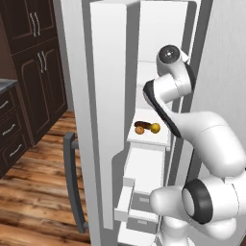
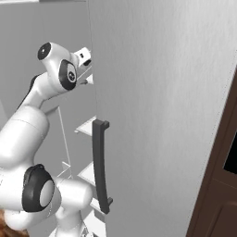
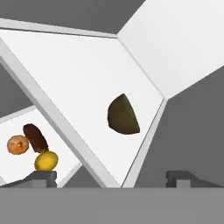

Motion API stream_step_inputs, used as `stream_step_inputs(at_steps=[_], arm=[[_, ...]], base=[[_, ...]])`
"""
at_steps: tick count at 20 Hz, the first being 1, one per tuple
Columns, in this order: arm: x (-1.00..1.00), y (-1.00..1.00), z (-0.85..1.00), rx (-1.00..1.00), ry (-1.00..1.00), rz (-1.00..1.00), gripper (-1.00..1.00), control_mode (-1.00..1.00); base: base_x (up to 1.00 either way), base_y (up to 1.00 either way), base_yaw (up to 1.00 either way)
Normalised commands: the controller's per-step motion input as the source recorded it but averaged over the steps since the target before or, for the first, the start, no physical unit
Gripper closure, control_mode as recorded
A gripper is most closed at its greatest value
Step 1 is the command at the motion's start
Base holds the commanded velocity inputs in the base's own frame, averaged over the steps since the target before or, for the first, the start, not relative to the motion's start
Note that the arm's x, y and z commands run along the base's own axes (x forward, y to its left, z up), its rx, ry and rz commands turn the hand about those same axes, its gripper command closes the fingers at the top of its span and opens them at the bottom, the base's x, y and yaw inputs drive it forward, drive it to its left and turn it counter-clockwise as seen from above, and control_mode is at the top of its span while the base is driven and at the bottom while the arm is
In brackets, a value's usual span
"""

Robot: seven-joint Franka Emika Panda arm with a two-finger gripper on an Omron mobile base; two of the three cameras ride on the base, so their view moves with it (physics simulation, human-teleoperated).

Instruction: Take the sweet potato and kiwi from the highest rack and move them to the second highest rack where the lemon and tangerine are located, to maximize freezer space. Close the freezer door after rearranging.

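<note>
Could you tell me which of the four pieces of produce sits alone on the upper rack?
The brownish-green kiwi; the sweet potato, tangerine and lemon cluster together one rack lower.

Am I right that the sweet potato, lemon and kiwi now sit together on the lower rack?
Not quite. The hand view shows the kiwi alone on the upper rack; the tangerine sits with the sweet potato and lemon below.

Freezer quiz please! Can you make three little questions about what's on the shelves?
1. True or false: the sweet potato lies beside the lemon and tangerine.
2. Which fruit sits alone on the upper shelf? A) kiwi B) lemon C) tangerine
3. Fill in: the gripper is ____.

Key: 1 true; 2 A, the kiwi; 3 open.
</note>
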Motion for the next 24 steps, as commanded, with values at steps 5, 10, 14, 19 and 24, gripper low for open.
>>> stream_step_inputs(at_steps=[5, 10, 14, 19, 24], arm=[[0.42, -0.10, -0.03, 0.00, 0.06, 0.00, -1.00, -1.00], [0.26, 0.00, -0.02, 0.00, 0.01, 0.00, -1.00, -1.00], [0.35, 0.00, 0.00, 0.00, 0.13, 0.00, -1.00, -1.00], [0.41, -0.02, 0.07, 0.00, 0.12, 0.00, -1.00, -1.00], [0.30, -0.18, 0.00, -0.03, 0.06, 0.00, -1.00, -1.00]], base=[[0.00, 0.00, 0.00], [0.00, 0.00, 0.00], [0.00, 0.00, 0.00], [0.00, 0.00, 0.00], [0.00, 0.00, 0.00]])
